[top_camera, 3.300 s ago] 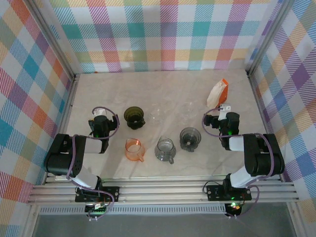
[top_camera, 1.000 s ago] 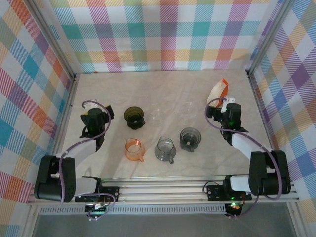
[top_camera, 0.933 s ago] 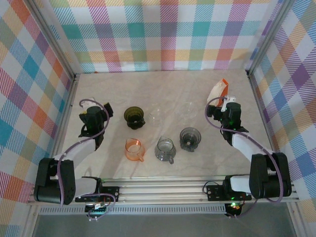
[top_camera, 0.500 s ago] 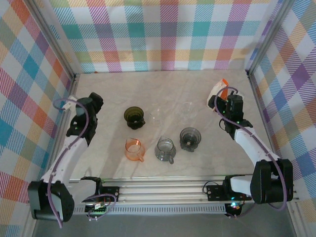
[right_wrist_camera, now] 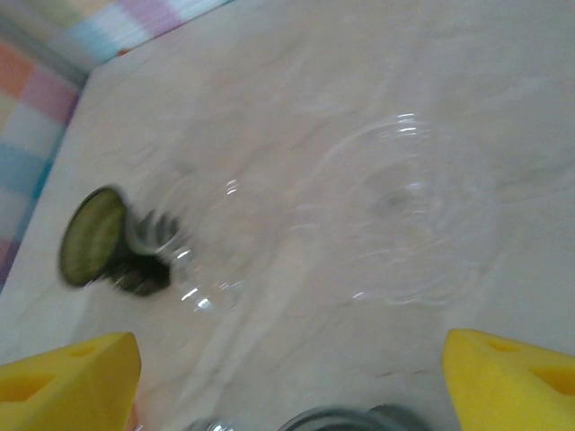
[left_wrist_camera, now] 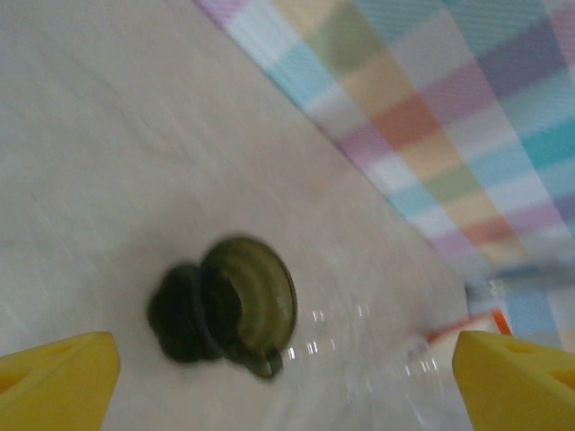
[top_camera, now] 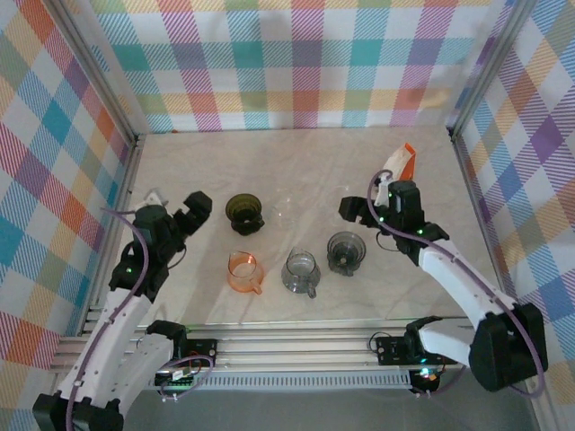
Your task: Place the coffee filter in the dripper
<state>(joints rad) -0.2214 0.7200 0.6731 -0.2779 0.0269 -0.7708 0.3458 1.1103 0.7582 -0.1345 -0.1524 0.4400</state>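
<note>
Both arms have swung inward since half a second ago | my left gripper and right gripper gape wide, empty, flanking the dark green dripper | marbled tabletop | plaid walls

Left end effector swung toward green dripper; right end effector swung inward toward centre.

Top view was bright and evenly lit, just soft shadows on the desk, pretty sharp. Both wrist cams were smeared by motion blur, and the dark dripper came out mushy.
</note>
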